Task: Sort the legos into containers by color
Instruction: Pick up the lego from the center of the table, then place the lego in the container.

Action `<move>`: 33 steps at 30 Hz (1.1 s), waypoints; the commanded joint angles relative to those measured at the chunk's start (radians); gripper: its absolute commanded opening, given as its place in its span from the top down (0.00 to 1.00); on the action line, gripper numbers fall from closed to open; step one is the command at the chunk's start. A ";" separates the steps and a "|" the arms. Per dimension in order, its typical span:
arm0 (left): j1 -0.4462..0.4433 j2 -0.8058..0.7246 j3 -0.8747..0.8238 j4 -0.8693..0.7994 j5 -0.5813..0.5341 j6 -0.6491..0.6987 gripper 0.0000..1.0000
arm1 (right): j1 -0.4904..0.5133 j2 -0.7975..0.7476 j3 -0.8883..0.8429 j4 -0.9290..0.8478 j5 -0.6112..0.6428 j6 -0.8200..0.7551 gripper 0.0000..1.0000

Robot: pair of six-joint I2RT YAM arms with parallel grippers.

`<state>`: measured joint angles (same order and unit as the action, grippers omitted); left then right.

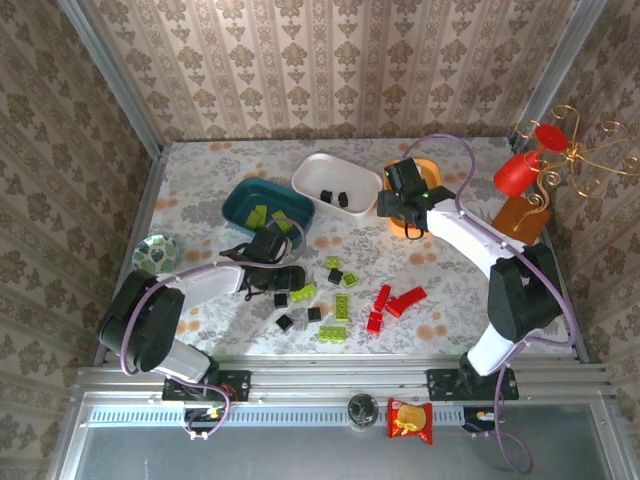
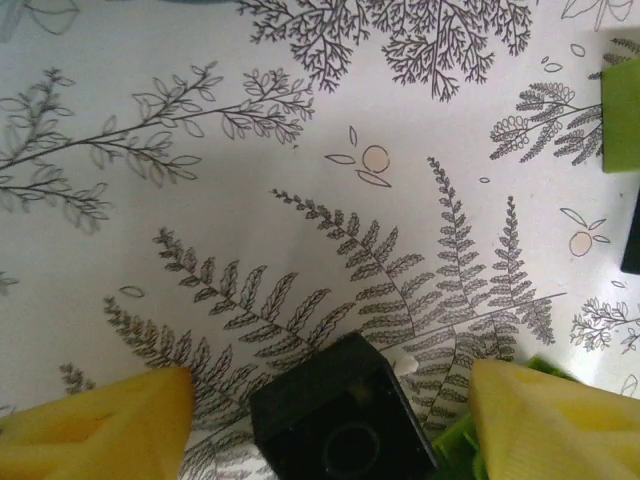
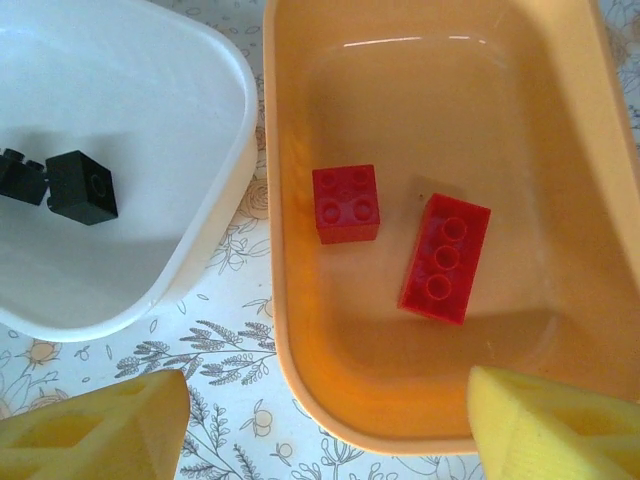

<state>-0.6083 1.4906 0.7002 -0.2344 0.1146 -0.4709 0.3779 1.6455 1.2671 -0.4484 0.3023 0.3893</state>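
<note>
In the left wrist view a black cube lego sits on the fern-print cloth between my left gripper's yellow fingers, with a gap on each side; the gripper is open. A lime brick lies by its right finger. Seen from above, my left gripper hangs low over the loose legos: green, black and red. My right gripper is open and holds nothing, above the orange tray, which holds two red bricks. The white tray holds two black cubes. The teal tray holds green bricks.
A patterned bowl stands at the left table edge. A red cup and a gold wire stand are at the back right. A snack packet lies on the front rail. Wallpapered walls close in three sides.
</note>
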 commanded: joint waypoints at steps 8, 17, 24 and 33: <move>-0.007 0.012 -0.036 -0.010 -0.023 -0.011 0.46 | 0.000 -0.060 -0.017 0.028 -0.017 0.001 0.25; -0.012 -0.074 -0.061 -0.034 -0.021 -0.044 0.70 | 0.000 -0.050 -0.023 0.037 -0.027 0.019 0.26; -0.010 -0.154 0.097 -0.115 -0.040 -0.005 0.73 | 0.000 -0.104 -0.072 0.053 -0.028 0.042 0.26; 0.046 0.273 0.788 -0.164 -0.030 0.173 0.75 | 0.000 -0.186 -0.168 0.052 -0.042 0.077 0.26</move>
<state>-0.5777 1.6409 1.3479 -0.3553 0.0826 -0.3889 0.3779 1.4967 1.1210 -0.3977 0.2741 0.4400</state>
